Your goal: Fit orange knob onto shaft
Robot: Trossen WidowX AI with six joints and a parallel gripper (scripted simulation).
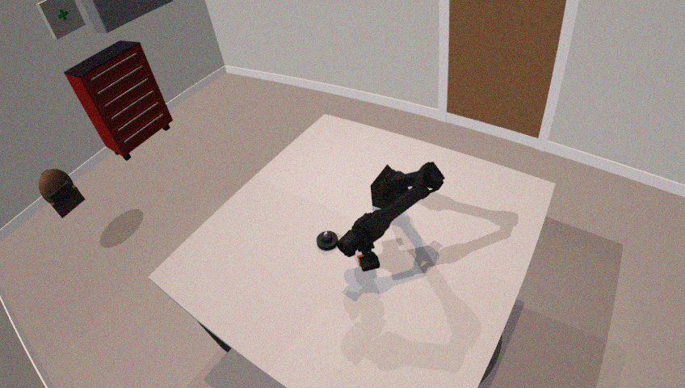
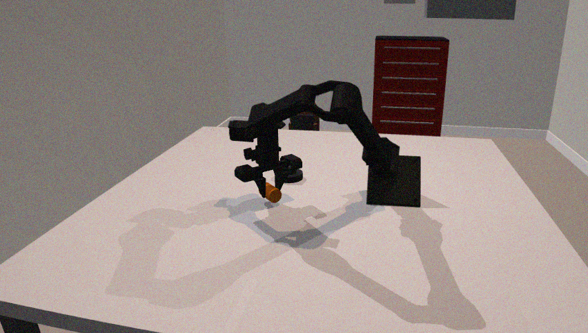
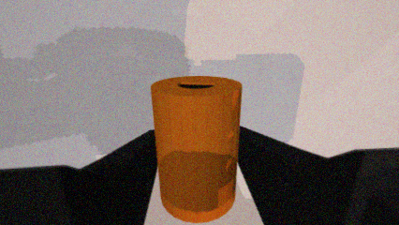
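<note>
Orange knob (image 1: pixel 360 255) (image 2: pixel 273 193) (image 3: pixel 198 122) lies sideways between your closed gripper's fingertips (image 1: pixel 361 259) (image 2: pixel 270 190), above the table and beside the pedestal (image 1: pixel 326 241) (image 2: pixel 293 177). Tip its hole end downward, matching the flats before you lower onto the shaft (image 1: pixel 325 234).

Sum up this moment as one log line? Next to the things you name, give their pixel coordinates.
pincer (image 2: pixel 270 190) (image 3: pixel 196 136): gripping knob (image 1: pixel 359 259) (image 2: pixel 273 193) (image 3: pixel 197 141) | knob: sideways, above table (image 1: pixel 240 230) (image 2: pixel 206 263) | pedestal (image 1: pixel 326 242) (image 2: pixel 294 177): knob not fitted
</note>
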